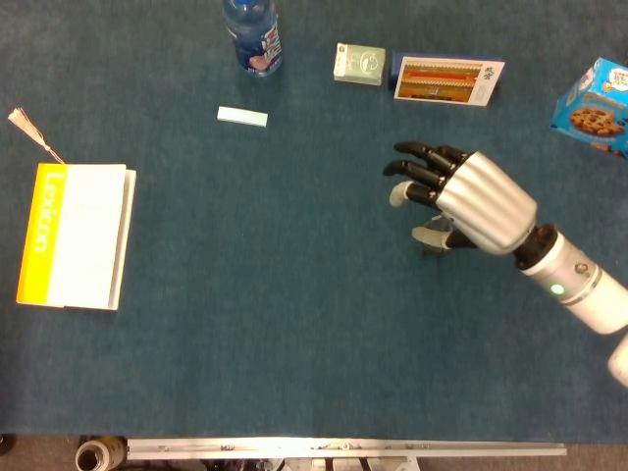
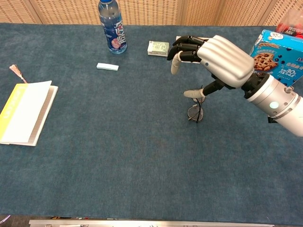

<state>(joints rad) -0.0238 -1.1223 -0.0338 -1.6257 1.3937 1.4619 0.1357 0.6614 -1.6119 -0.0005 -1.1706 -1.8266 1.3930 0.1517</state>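
Observation:
My right hand (image 1: 473, 201) hovers over a pair of thin-framed glasses (image 2: 194, 112) lying folded on the blue table (image 1: 294, 324). Its fingers are spread and curved downward, and nothing is held in them. In the chest view the thumb (image 2: 194, 93) sits just above the far lens, and I cannot tell if it touches. The head view has the glasses almost wholly hidden under the hand (image 2: 222, 59). My left hand shows in neither view.
Along the far edge stand a blue bottle (image 1: 253, 34), a small green box (image 1: 359, 64) and a red-and-white card box (image 1: 447, 79). A cookie box (image 1: 595, 106) is at far right. A white bar (image 1: 241, 117) and a yellow book (image 1: 74, 235) lie to the left.

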